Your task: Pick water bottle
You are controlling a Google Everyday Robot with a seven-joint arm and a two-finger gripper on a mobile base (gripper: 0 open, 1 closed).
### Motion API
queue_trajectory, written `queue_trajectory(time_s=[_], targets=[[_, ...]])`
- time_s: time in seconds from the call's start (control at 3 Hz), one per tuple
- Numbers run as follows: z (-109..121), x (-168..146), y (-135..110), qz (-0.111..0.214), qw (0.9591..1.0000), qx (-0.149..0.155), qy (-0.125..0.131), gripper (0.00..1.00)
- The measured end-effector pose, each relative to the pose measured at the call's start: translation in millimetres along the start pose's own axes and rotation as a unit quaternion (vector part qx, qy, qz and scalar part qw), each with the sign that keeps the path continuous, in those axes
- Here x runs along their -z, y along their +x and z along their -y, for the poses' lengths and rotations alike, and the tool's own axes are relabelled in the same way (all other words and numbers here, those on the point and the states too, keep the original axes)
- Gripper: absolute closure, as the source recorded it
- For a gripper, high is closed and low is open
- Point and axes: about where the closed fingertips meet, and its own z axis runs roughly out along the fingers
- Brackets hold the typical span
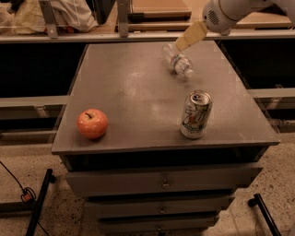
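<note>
The water bottle lies on its side toward the far right part of the desk, set at a slant with one end pointing to the back edge and the other toward the front right. The gripper hangs over the far end of the bottle, reaching in from the upper right on a white arm. Its tan tip sits well above the bottle's far end, not touching it, and I cannot tell whether the gripper is open or closed from this angle. A soda can stands upright nearer the front, well apart from the bottle, and an apple rests at the front left, far from both. The step in hand looks like the approach: the gripper is lining up on the bottle and nothing is lifted yet. The next move likely calls for lowering around the ribbed body across its width, not along its length, then closing firmly enough to hold the thin plastic without squashing it. Since the bottle lies on its round side, a nudge could roll it away, so the descent should be straight and centred.
</note>
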Motion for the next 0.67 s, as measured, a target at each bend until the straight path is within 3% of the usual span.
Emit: queue_trajectory(time_s=[0.67], targets=[[17.4,-60.3,6.7,0.022,0.9962,-0.084,-0.008,0.00]])
